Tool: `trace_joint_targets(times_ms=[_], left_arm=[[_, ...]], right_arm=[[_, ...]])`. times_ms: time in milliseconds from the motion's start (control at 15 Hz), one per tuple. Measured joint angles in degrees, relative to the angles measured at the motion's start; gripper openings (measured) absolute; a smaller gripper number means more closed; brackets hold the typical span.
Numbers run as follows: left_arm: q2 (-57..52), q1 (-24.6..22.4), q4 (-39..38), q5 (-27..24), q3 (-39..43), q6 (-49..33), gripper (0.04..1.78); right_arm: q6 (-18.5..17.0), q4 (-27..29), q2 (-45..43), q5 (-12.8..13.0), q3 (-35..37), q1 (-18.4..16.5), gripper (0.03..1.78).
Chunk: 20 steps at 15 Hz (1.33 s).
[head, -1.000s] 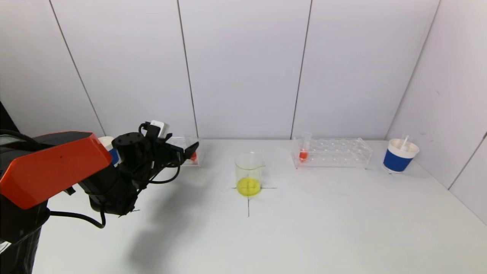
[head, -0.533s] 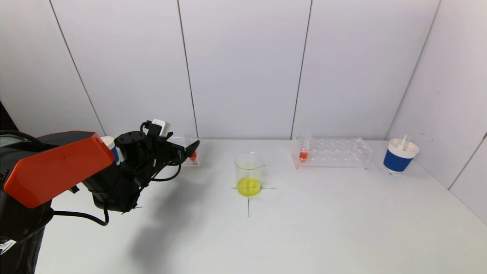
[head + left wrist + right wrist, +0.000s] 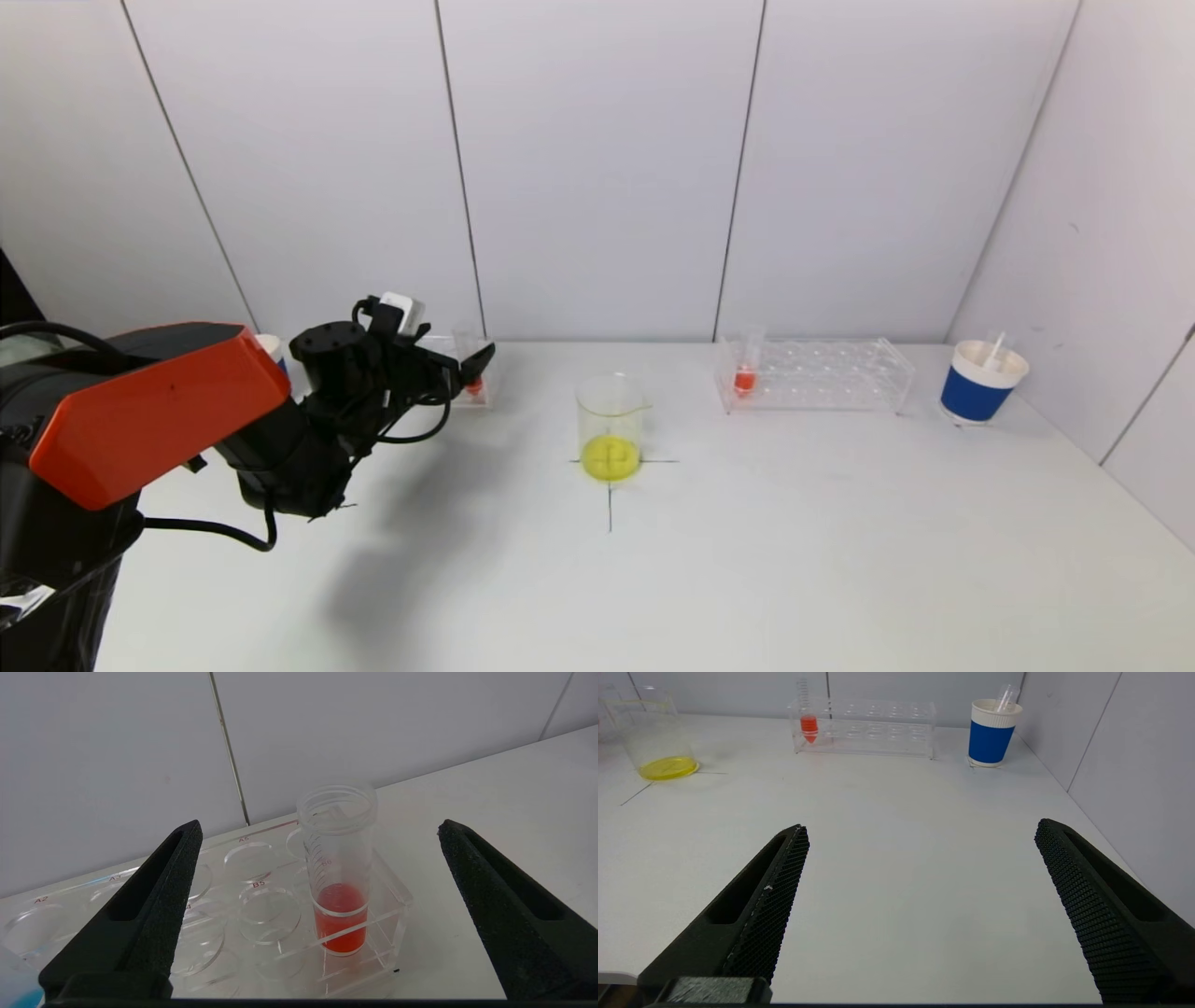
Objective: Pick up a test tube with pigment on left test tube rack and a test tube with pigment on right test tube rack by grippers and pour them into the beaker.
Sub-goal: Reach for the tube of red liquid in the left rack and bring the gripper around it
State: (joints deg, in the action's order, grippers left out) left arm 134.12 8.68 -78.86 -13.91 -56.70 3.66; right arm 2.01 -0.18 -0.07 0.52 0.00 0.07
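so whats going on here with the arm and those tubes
The left hand is open and lined up on the tube of red pigment standing in the left rack, not touching it. The beaker in the middle holds some yellow liquid. The right rack has its own red tube in place. The right hand is open, well above the table near the robot, holding nothing.

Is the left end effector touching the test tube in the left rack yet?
Apart. The left wrist view shows the left end effector open, both fingers well clear of the test tube standing in the left rack.
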Motion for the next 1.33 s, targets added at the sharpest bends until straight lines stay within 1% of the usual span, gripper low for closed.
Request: trace_joint_targets(times_ms=[200, 1333], left_arm=[[0.5, 0.1, 1.2, 0.0, -1.7, 0.0, 1.76], [3.1, 0.8, 1.2, 0.2, -4.4, 0.0, 1.76]], right_arm=[[0.0, 0.0, 0.0, 0.0, 0.0, 0.0, 1.76], [0.0, 0.0, 0.0, 0.0, 0.0, 0.0, 1.76]])
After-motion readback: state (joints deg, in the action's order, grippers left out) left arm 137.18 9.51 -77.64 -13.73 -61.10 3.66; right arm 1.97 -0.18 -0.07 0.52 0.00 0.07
